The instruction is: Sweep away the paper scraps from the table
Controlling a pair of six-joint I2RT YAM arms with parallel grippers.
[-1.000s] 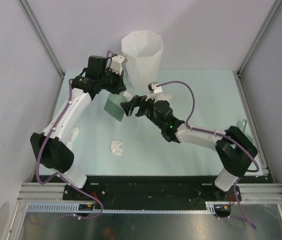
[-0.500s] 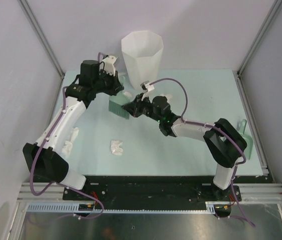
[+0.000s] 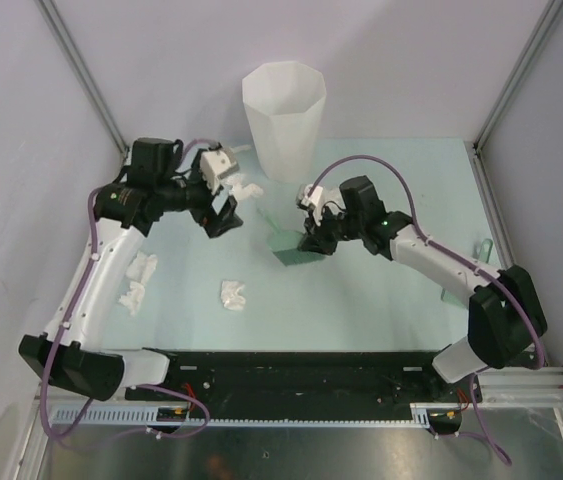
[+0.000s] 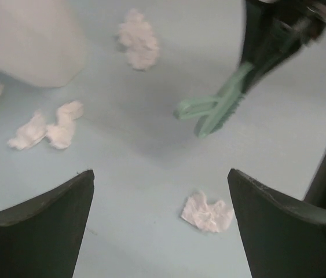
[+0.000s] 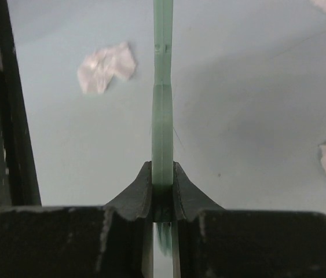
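The paper scraps [image 3: 232,294] lie scattered over the left half of the worktop [image 3: 401,180]. One wad sits alone toward the near edge, a pair lies close to the left edge under the left arm, and a few more sit by the foot of the white bin [image 3: 283,110] at the back. None has been gathered into a pile.

Just right of the middle, the right gripper [image 3: 313,240] is clamped on a green tool [image 3: 289,247], probably a small brush, though its working end is hard to make out from above. The right wrist view shows it edge-on, a thin strip pinched between the two fingers. The left gripper [image 3: 223,213] hangs near the scraps by the bin, its fingers spread wide with nothing between them.

Several things could go wrong from here:
- The grip on the thin strip looks narrow. Pressing the tool hard into the worktop could twist it or make it slip in the fingers.
- The wads are light and crumpled. A fast stroke may flick them aside or ride over them instead of pushing them along.
- The scraps against the bin are awkward to reach, and a sweep there could knock the bin.
- The two arms are close together, so a stroke to the left risks hitting the left one.
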